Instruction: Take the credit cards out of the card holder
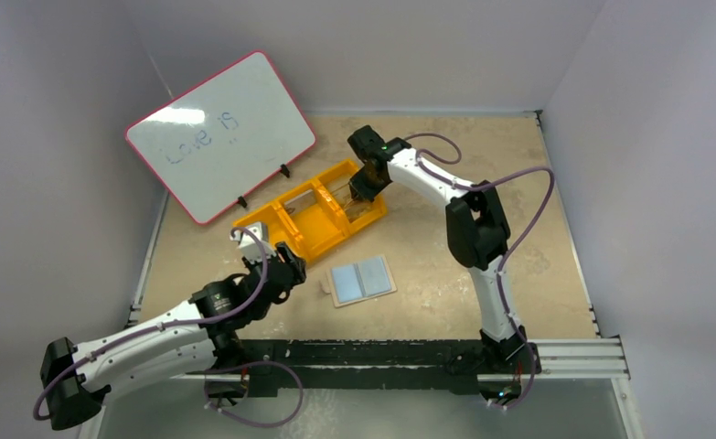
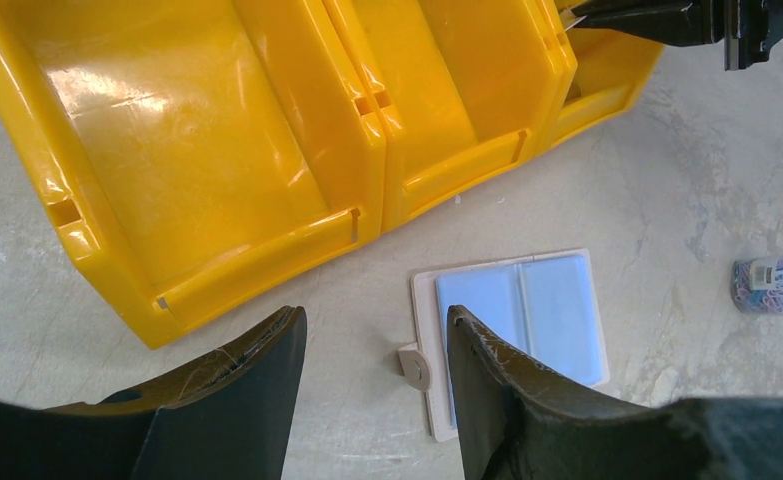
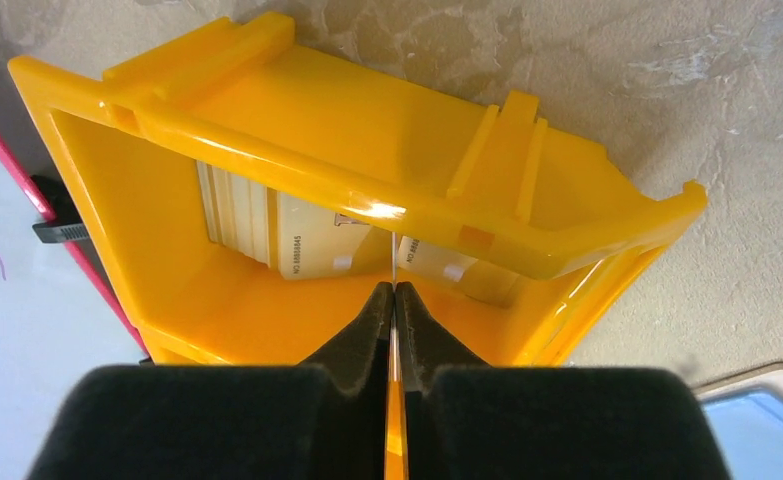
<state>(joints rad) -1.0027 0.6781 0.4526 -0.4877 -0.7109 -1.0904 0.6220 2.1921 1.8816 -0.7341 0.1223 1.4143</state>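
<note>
The card holder [image 1: 363, 280] lies open on the table, its two light-blue panels [image 2: 522, 320] facing up and a small tab [image 2: 417, 365] sticking out at its left edge. My left gripper [image 2: 372, 330] hovers open just above that edge, one finger over the left panel, holding nothing. My right gripper [image 1: 363, 187] is over the right compartment of the yellow bin [image 1: 313, 219]. It is shut on a thin credit card seen edge-on [image 3: 394, 262]. Several more cream credit cards [image 3: 312, 235] lean inside that compartment.
A pink-rimmed whiteboard [image 1: 221, 133] stands propped behind the bin at the back left. The bin's middle compartment holds a pale item at its back. A small white cylinder with a patterned label [image 2: 772, 285] lies on the table right of the holder.
</note>
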